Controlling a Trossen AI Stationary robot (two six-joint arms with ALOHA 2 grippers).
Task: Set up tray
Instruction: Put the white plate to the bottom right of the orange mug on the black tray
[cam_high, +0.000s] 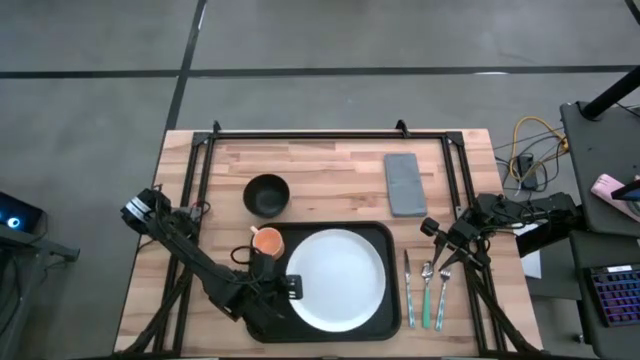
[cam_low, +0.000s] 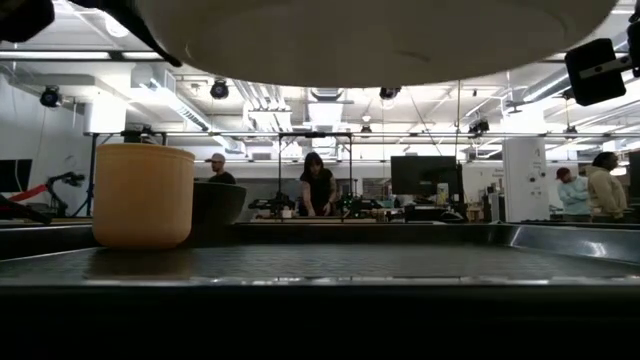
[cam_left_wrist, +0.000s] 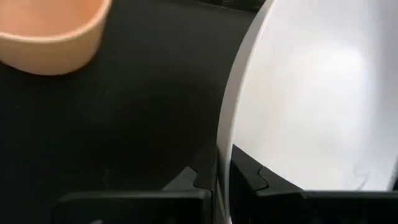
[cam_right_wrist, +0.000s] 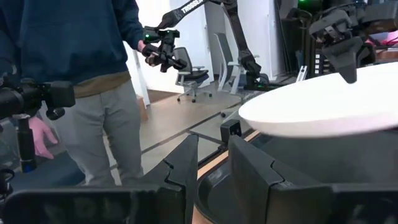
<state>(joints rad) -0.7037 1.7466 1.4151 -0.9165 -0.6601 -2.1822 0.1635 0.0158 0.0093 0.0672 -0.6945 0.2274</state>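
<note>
Over the tray (cam_high: 385, 318), left gripper (cam_high: 293, 288) pinches white plate (cam_high: 337, 279) rim, lifted for placing; right gripper (cam_high: 440, 240) slightly parted near table's right edge

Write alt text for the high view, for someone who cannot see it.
From above, the left gripper pinches the rim of a white plate over a black tray, beside an orange cup. A black bowl and grey napkin lie beyond; cutlery lies under the right gripper.

The big flat black tray (cam_high: 385, 235) has a round white plate (cam_high: 340, 278) held above it and a small orange cup (cam_high: 267, 240) on it. The wooden bench (cam_high: 330, 165) is light brown, with a round black bowl (cam_high: 266, 194) and a grey folded napkin (cam_high: 404, 183).
</note>
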